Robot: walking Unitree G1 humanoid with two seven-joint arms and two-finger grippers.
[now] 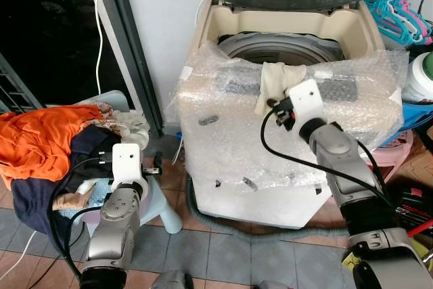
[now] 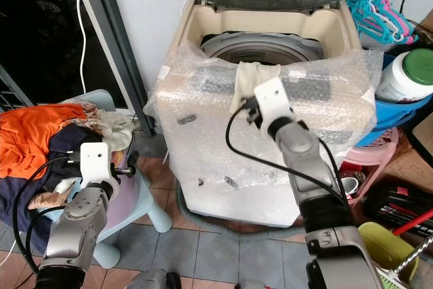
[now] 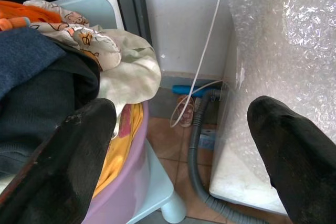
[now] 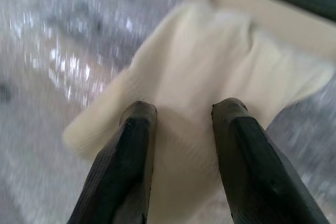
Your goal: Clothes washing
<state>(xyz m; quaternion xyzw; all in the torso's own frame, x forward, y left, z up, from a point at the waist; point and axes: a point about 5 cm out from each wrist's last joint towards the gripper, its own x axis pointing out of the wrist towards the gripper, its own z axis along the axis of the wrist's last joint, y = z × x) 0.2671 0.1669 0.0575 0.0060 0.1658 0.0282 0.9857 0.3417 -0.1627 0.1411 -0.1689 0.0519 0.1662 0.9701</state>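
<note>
Cream cloth [image 4: 199,77] blurred under spread right claw [image 4: 181,111], left claw [image 3: 184,124] spread, idle.

Plastic hangers [image 1: 399,11] — white jar [image 2: 406,76] just below.

No text, label, brand or number can be read anywhere in these views. The white jar with a green lid [image 2: 408,75] beside the washing machine [image 1: 284,133] carries a label, but it is too small and blurred to make out.
</note>
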